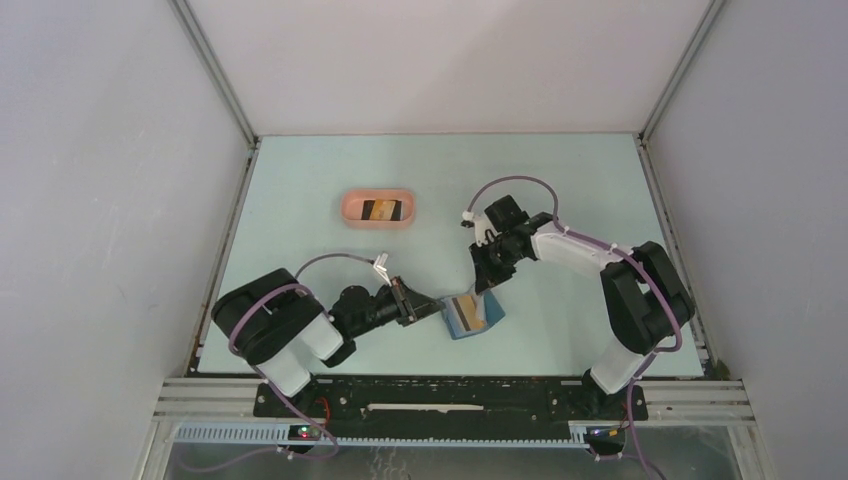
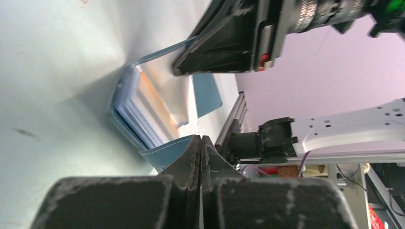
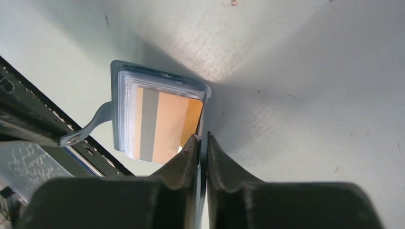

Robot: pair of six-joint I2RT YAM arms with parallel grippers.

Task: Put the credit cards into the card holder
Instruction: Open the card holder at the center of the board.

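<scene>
Pink tray, just left of centre toward the back of the table, holds one dark card, not yet loaded. Left claw is clamped on the card holder's near flap. The holder lies open between the arms with the tan-orange card in its pocket. Right claw pinches the holder's other edge.

Risk: if we pull the claws apart, the holder lifts or flips and the card slides out.

The right wrist shows best how the card is seated. Only the top view shows the tray.
</scene>
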